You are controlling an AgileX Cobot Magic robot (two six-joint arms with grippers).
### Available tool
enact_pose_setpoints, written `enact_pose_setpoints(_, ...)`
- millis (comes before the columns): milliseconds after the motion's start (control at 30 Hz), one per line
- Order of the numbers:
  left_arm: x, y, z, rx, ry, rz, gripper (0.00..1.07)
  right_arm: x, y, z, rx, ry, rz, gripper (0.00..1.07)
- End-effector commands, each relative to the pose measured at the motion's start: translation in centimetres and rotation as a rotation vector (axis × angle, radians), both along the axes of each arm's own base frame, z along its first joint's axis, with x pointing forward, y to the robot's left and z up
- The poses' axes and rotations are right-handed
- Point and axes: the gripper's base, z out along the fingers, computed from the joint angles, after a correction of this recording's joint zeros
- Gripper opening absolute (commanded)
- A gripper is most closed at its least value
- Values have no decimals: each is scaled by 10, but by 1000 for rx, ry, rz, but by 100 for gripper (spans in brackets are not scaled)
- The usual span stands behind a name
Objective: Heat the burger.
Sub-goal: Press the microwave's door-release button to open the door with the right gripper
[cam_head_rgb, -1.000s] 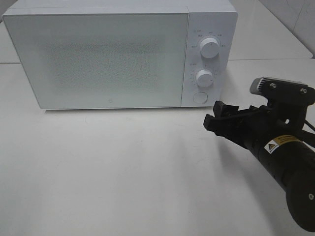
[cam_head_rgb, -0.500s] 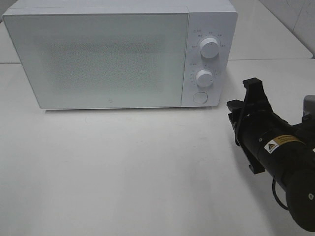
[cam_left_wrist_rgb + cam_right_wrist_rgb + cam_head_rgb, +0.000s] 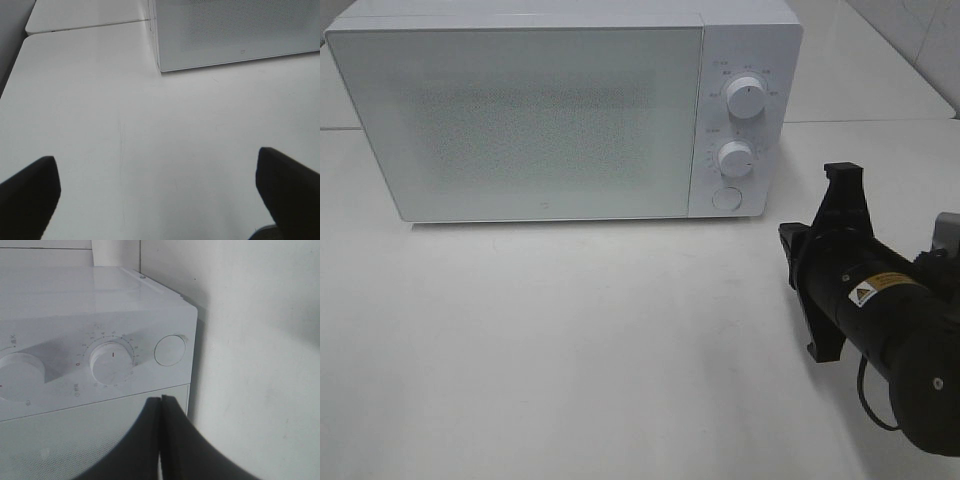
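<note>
Right end effector [image 3: 161, 400] together, facing white microwave [image 3: 550, 120]; left end effector [image 3: 156, 161] wide apart.

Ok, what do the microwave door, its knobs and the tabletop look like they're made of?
Microwave door: glossy white glass or plastic, going by the fine dot mesh and sheen. Knobs: smooth white plastic, probably moulded. Tabletop: matte white, possibly laminate; faint scratches show.

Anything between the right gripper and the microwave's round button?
Nothing: only bare table separates the shut right gripper from the round button on the microwave, as the exterior high view shows.
</note>
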Motion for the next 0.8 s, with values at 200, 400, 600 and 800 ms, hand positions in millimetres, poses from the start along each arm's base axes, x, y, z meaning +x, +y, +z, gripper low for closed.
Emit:
enact_pose_setpoints(200,-2,0,0,-6,-30,3,100,15,12,-10,-8,38,-26,0)
enact_pose_setpoints(400,-2,0,0,-6,-30,3,100,34,26,-19,13,37,-54,0)
enact_pose_setpoints(600,-2,0,0,-6,-30,3,100,60,33,-23,30,46,-64,0)
enact_pose_setpoints(800,-2,0,0,-6,-30,3,100,82,40,-31,41,69,-60,0)
